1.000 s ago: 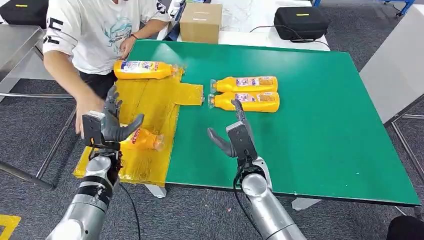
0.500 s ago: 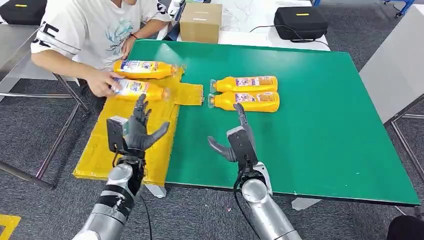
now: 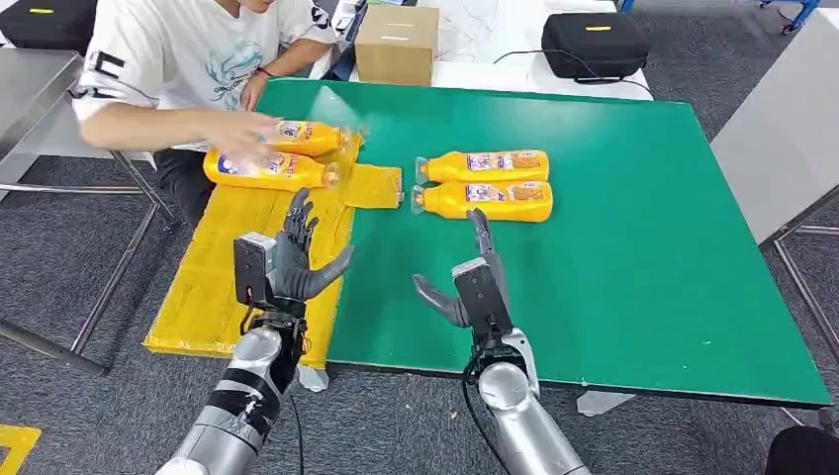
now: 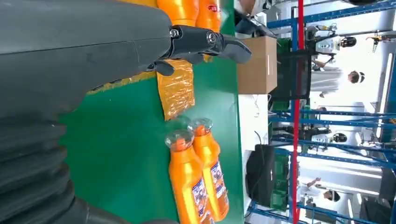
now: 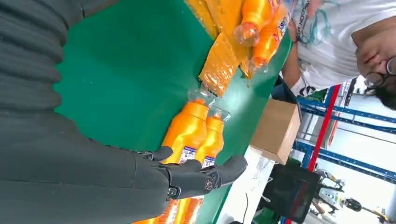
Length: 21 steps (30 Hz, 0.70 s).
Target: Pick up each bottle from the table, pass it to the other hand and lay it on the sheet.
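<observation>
Four orange plastic bottles with printed labels lie on their sides on the green-topped bench (image 3: pixel 633 247). Two of them rest on the far end of the crinkled yellow sheet (image 3: pixel 247 287) that covers the bench's left side and juts out in a tab toward the right: the far-left orange bottle (image 3: pixel 312 137) lies at the sheet's far edge, and the near-left orange bottle (image 3: pixel 265 168) lies just in front of it, both with clear caps pointing right. A person in a white printed T-shirt (image 3: pixel 188 54) stands at the far-left corner of the bench, and the person's hand (image 3: pixel 242 129) rests over these two bottles.

The other two lie on bare green bench just right of the sheet's tab, side by side and touching, caps pointing left: the far-right orange bottle (image 3: pixel 485 165) and the near-right orange bottle (image 3: pixel 485 200).

The robot's left hand (image 3: pixel 287 265) hovers over the near part of the sheet, released, fingers spread and holding nothing. The right hand (image 3: pixel 473 282) hovers over the green surface, just nearer than the right-hand pair, also released with fingers apart and empty.

Beyond the bench's far edge sit a brown cardboard box (image 3: pixel 398 45) and, further right, a black zipped case (image 3: pixel 596 45) on a white surface.
</observation>
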Each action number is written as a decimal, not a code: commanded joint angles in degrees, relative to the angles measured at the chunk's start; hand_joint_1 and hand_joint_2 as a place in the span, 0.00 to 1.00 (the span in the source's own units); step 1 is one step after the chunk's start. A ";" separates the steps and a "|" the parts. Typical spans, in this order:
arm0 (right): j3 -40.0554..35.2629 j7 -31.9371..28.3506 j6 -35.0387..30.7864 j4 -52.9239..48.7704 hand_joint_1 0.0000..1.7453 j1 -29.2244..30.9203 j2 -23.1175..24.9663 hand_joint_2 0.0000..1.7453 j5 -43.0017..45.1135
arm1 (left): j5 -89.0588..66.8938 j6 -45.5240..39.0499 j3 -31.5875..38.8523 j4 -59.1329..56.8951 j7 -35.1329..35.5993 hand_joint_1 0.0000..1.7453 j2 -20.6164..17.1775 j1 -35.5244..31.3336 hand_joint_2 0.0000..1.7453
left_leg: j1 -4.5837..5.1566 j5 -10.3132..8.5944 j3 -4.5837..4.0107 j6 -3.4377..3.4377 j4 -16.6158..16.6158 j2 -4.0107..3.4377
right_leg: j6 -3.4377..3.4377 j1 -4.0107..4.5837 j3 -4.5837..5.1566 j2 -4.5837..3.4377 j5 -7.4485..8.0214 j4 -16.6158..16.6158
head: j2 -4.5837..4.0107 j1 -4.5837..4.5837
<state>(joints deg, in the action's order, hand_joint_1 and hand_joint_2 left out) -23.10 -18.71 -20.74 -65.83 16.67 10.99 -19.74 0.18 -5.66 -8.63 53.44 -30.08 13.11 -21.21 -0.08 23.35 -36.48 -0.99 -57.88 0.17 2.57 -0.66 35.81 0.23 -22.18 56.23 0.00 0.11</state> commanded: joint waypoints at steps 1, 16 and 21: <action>-0.11 0.00 -0.27 0.45 0.00 0.80 -1.02 1.00 -0.31 | 0.86 -0.13 -1.35 -2.98 0.80 0.00 -0.48 -2.11 1.00 | -0.03 0.09 0.23 0.05 0.02 0.05 | -0.07 0.03 -0.25 0.04 -0.10 -0.03 | 0.00 0.00; 0.44 -0.43 -0.94 -0.34 0.00 -0.04 -0.59 1.00 0.02 | 1.67 -3.19 -1.78 -5.16 0.91 0.00 -0.27 -2.07 1.00 | -0.03 0.20 0.49 0.09 0.05 0.01 | -0.13 0.04 -0.49 0.01 -0.21 -0.03 | 0.00 0.00; 0.23 -0.46 -0.87 -0.06 0.00 0.19 -0.47 1.00 0.00 | 1.87 -2.91 -1.66 -5.37 0.72 0.00 -0.30 -1.91 1.00 | -0.02 0.16 0.36 0.07 0.04 -0.01 | -0.10 0.03 -0.36 -0.01 -0.16 -0.02 | 0.00 0.00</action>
<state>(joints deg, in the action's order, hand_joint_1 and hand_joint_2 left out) -23.01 -18.95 -21.64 -66.97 15.74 11.04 -20.20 1.64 -8.85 -9.84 52.22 -29.29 13.59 -21.18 -0.08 23.35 -36.51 -0.99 -57.88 0.18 2.57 -0.66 35.82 0.23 -22.19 56.22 0.00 0.11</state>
